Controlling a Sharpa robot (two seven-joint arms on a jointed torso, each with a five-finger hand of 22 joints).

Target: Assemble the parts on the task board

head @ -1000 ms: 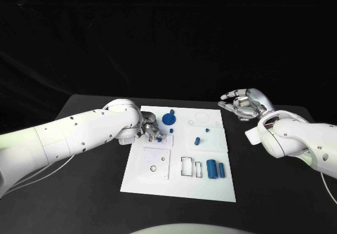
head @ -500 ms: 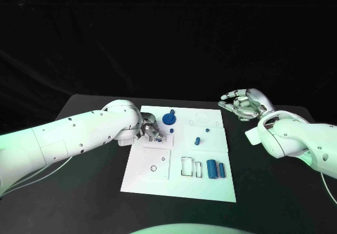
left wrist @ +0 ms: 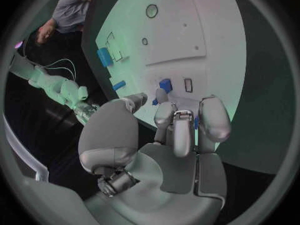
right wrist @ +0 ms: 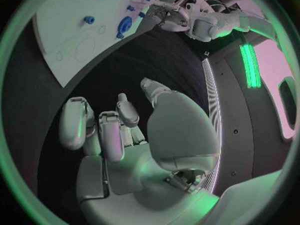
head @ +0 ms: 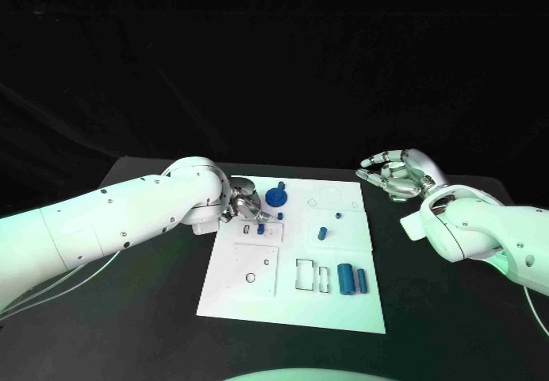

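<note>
The white task board (head: 300, 305) lies mid-table. My left hand (head: 243, 206) hovers over its upper left part, fingers bent and holding nothing. Just off its fingertips (left wrist: 164, 110) a small blue block (head: 262, 228) (left wrist: 165, 85) stands beside a rectangular slot (left wrist: 188, 85). A blue gear (head: 276, 194) (right wrist: 125, 24) and a small blue peg (head: 280, 214) sit close to that hand. Another blue piece (head: 321, 232) lies mid-board, and two blue cylinders (head: 352, 279) lie lower right. My right hand (head: 397, 175) (right wrist: 119, 130) floats off the board's upper right corner, fingers curled in around nothing.
The board (left wrist: 187, 25) also carries a square plate with a round hole (head: 251, 266) and rectangular outlines (head: 305, 272). Black table (head: 458, 317) surrounds the board on all sides. My left forearm (head: 126, 214) crosses the table's left part.
My left hand has drawn back slightly from the small blue block, which stays on the board. My right hand has not moved.
</note>
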